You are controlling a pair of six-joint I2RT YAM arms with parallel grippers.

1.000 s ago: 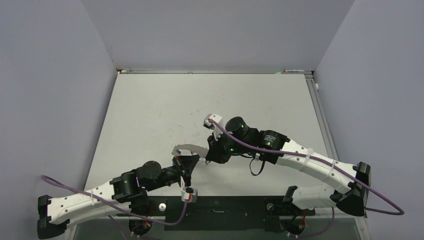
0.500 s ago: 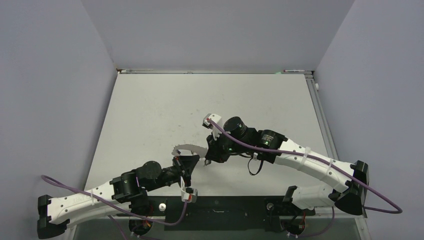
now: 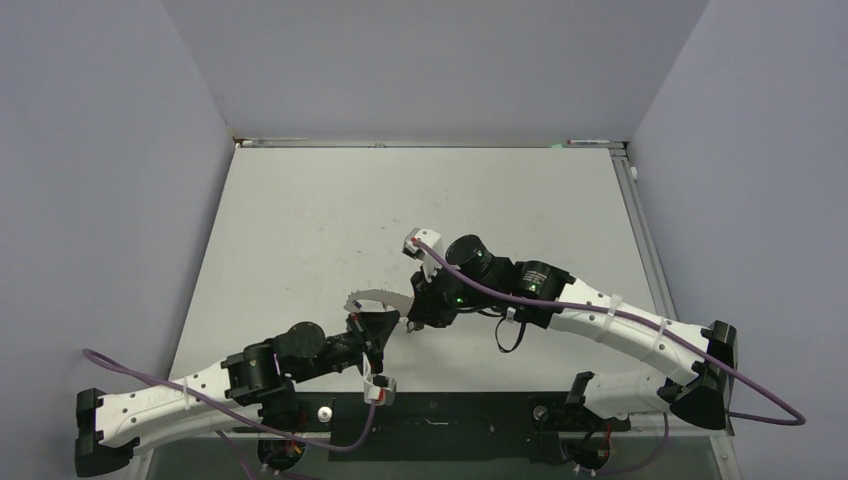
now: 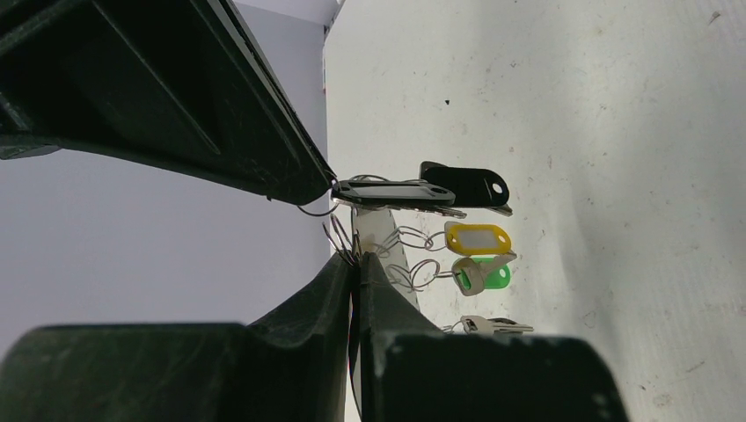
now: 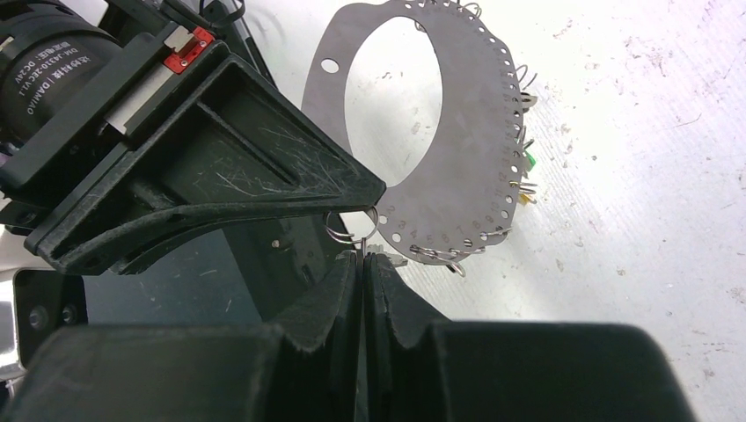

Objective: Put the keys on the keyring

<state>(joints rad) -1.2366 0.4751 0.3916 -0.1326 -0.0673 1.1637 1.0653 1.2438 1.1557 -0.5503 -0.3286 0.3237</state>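
Note:
The keyring [image 3: 381,296] is a flat grey hoop held on edge above the table. My left gripper [image 3: 377,329] is shut on its rim. In the left wrist view the left gripper [image 4: 354,262] clamps the hoop [image 4: 376,227] edge-on. Keys with yellow [image 4: 478,237], green [image 4: 489,276] and black [image 4: 466,181] tags hang from it by small wire rings. My right gripper [image 3: 413,321] is shut on a dark-tagged key [image 4: 394,192]. In the right wrist view the right gripper [image 5: 362,257] pinches that key, and its small wire ring [image 5: 353,227] sits beside the hoop's [image 5: 466,132] punched edge.
The left gripper's black body [image 5: 202,176] fills the space just left of the hoop in the right wrist view. A plain key [image 4: 494,326] hangs low near the table. Grey walls enclose the white table [image 3: 300,220] on three sides. A black rail [image 3: 450,428] runs along the near edge.
My right gripper has shifted slightly left toward the hoop, still holding its key. The left arm and hoop have barely moved.

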